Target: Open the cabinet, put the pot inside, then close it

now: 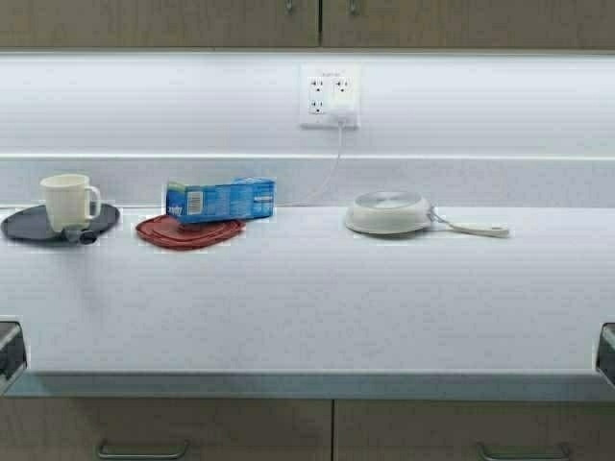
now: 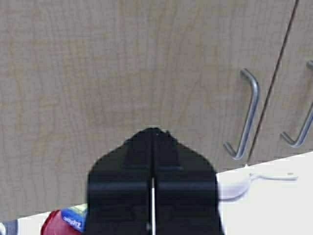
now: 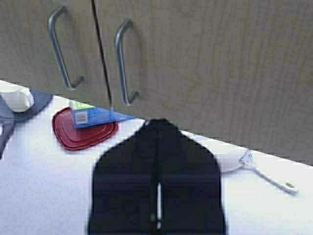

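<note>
In the high view the cabinet (image 1: 317, 24) runs along the 12 o'clock edge. Its two tan doors are closed, and the lower ends of the bar handles show on either side of the meeting seam. Below it a wall outlet (image 1: 330, 96) sits at 12 o'clock from the middle of the bench (image 1: 307, 307), with a white cable (image 1: 332, 168) hanging down from it.

The pot (image 1: 29, 226) is at 9 o'clock, at the far left of the bench against the back wall. It shows only as a low, dark, round shape, with a white mug (image 1: 67, 200) standing on it. Just beside it, toward 3 o'clock, a red lid (image 1: 187, 233) lies flat with a blue box (image 1: 219, 200) resting on its back part. Well apart from these, a little toward 3 o'clock of centre, a small white pan (image 1: 387, 213) sits upside down with its long handle pointing to 3 o'clock.

Drawer fronts with handles (image 1: 142, 449) line the 6 o'clock edge.

The left claw (image 2: 152, 132) is raised before the left cabinet door, away from the handle (image 2: 247, 115). Its fingers are pressed together with only a hairline slit between them, holding nothing. The right claw (image 3: 157, 122) is likewise closed tight and empty. It faces the right door, with both handles (image 3: 123, 63) off to one side and the bench below.
</note>
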